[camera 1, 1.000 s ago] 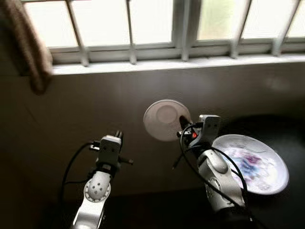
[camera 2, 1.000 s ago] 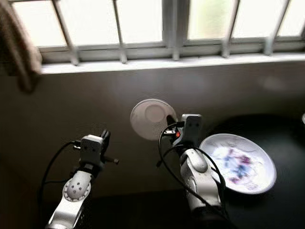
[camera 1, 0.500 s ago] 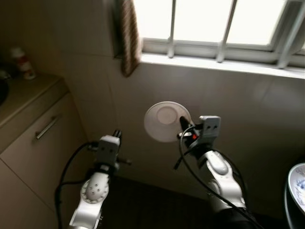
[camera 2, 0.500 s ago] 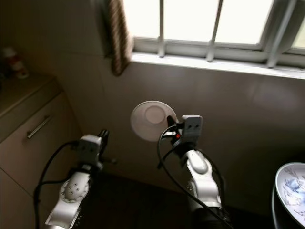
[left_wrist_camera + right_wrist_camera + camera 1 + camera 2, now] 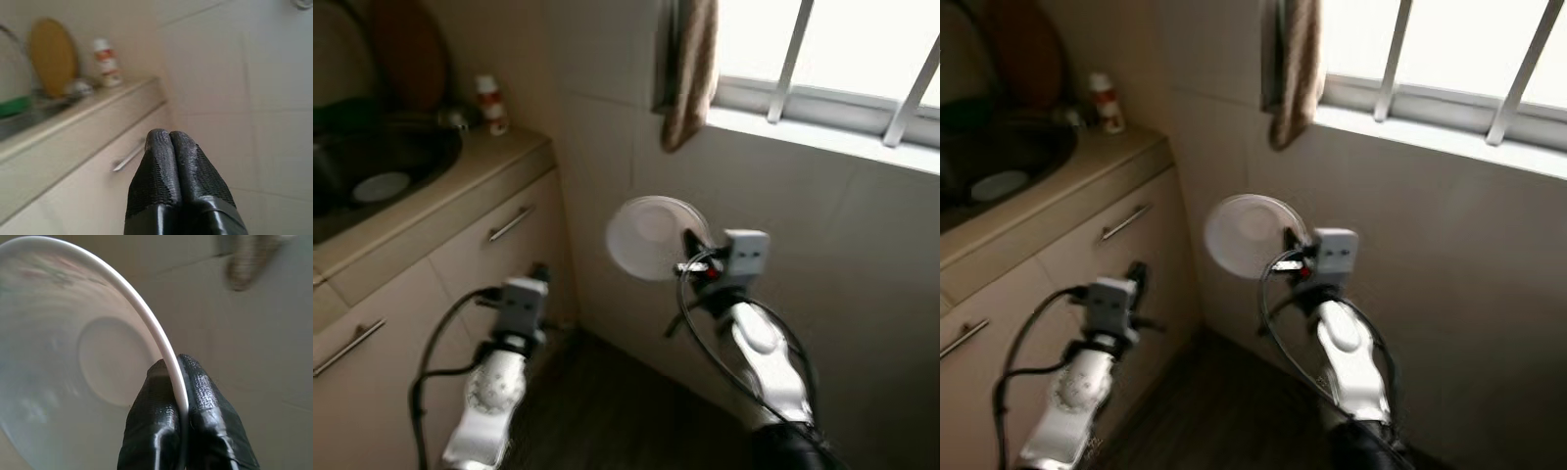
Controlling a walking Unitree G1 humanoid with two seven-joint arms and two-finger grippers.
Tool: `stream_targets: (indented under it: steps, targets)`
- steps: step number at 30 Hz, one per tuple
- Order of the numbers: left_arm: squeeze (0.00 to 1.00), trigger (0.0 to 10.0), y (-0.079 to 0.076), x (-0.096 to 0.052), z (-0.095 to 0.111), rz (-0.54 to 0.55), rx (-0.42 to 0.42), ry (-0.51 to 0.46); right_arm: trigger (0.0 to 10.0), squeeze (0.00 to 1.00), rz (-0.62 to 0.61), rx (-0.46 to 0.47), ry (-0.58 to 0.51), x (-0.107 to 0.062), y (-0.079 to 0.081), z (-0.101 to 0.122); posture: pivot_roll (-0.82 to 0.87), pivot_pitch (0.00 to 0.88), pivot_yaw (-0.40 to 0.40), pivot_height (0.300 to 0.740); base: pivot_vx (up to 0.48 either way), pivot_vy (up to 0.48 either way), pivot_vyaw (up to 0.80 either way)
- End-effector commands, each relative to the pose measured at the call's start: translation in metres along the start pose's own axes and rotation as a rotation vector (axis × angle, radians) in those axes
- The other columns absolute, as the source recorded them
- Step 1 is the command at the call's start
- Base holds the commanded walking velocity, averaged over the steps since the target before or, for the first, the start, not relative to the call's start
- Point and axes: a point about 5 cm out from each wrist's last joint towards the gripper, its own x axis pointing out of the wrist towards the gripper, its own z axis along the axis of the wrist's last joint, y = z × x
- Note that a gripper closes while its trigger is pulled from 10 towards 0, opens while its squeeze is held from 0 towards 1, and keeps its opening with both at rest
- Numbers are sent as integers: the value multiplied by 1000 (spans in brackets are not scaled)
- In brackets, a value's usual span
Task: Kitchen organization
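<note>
While we look down from the head, a dark sink [image 5: 372,171] sits at the far left, sunk into a beige desk [image 5: 460,186], with a small pale dish [image 5: 382,186] lying in its basin. Behind it a brownish round board [image 5: 53,56] leans upright against the wall, and a small white bottle [image 5: 490,104] with a red band stands on the desk near the corner. Below the desk top we see drawer fronts with metal bar handles [image 5: 509,223]. Next comes our left gripper [image 5: 171,147], raised in front of the drawers and holding nothing, its two black fingers pressed together. To its right, our right gripper [image 5: 171,387] is held up before the tiled wall [image 5: 862,264], and its fingers are clamped on the rim of a white plate [image 5: 651,238], one finger on each face. We carry the plate on edge in the air, with its round base ring turned toward the head camera. Above the plate, a brown cloth [image 5: 690,73] hangs down beside the window [image 5: 842,49], whose bright panes are crossed by pale bars over a light sill. A dark floor [image 5: 626,411] lies beneath both arms.
</note>
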Motion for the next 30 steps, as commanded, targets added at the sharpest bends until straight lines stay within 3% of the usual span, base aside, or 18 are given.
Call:
stream_targets:
  steps: [1,21,23,24,25,26,28,30]
  targets:
    - [0,10000,-5,1,6,-9,-5,-27,0,0,-15,-19,-39,0,-5,8,-65,0,32,740,0,0,800]
    - [0,10000,2,-1,10,34,-5,-50,0,0,11,-172,-137,0,3,22,-63,0,31,740,0,0,800]
    - [0,10000,3,-1,11,45,-2,-59,0,0,-10,-181,-151,2,2,26,-62,0,31,740,244,0,0]
    - [0,10000,4,-1,11,47,-2,-62,157,0,-13,-183,-156,3,2,27,-62,0,31,740,255,0,0]
    - [0,10000,4,-1,12,50,-1,-65,2196,0,-13,-183,-164,3,2,29,-62,0,30,740,274,0,0]
    - [0,10000,5,-1,13,54,-1,-70,3059,0,-21,-180,-169,4,2,30,-62,0,30,740,300,0,0]
    - [0,10000,5,0,14,57,0,-75,510,0,2,-218,-167,5,5,31,-61,0,29,740,307,0,0]
    - [0,10000,5,1,15,61,1,-79,0,0,11,-245,-197,4,7,34,-62,0,29,740,307,0,800]
